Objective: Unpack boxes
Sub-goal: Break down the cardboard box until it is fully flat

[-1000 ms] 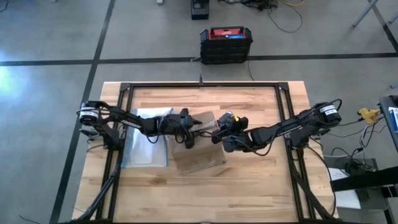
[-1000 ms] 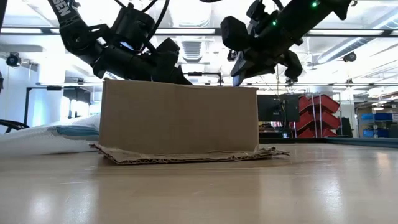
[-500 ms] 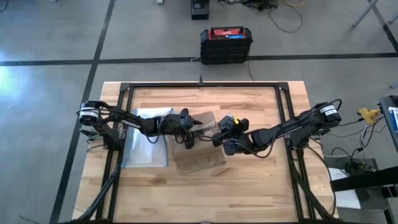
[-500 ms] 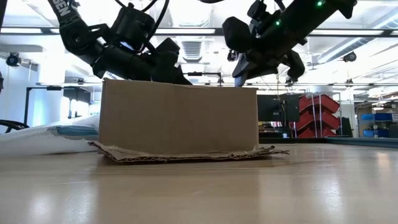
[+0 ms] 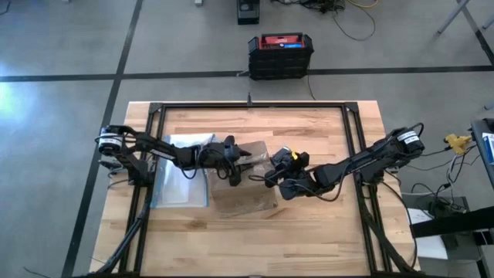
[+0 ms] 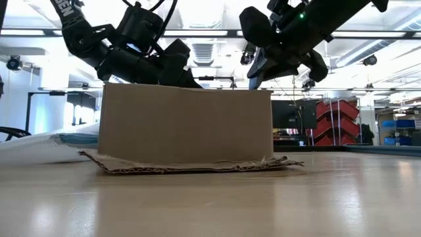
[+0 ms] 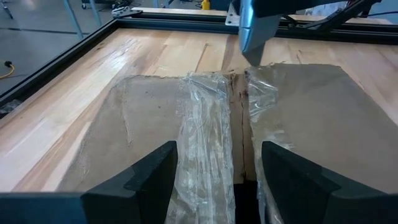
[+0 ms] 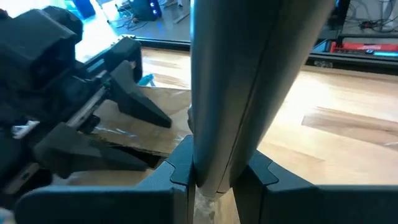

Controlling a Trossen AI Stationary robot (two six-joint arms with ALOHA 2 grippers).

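I am at the step of opening the box [image 5: 245,176], which stands near the middle of the bench [image 5: 309,131], its top flaps closed and covered with shiny clear tape. My left fingers [image 7: 214,180] are partly open and rest over the top of the box, one on each side of the middle seam [image 7: 237,124], and they hold nothing. My right fingers [image 8: 214,177] are closed on a grey blade-like tool [image 8: 249,74]. In the left wrist view its tip [image 7: 254,37] hangs just above the far end of the seam, at the edge of the box.

I judge that the tape along the seam is already cut through, as the flaps show a dark gap between them. The next move, I think, calls for taking the tool away from the seam, while the left side keeps the box from sliding.

The room for this is narrow. The two arms meet over the same box, so the tool must keep clear of my left fingers. Beside the box, on my left, lies a clear plastic pouch [image 5: 179,179], touching or almost touching it. On my right and toward the front, the bench is bare wood, and the black frame [image 5: 255,106] stands well apart.
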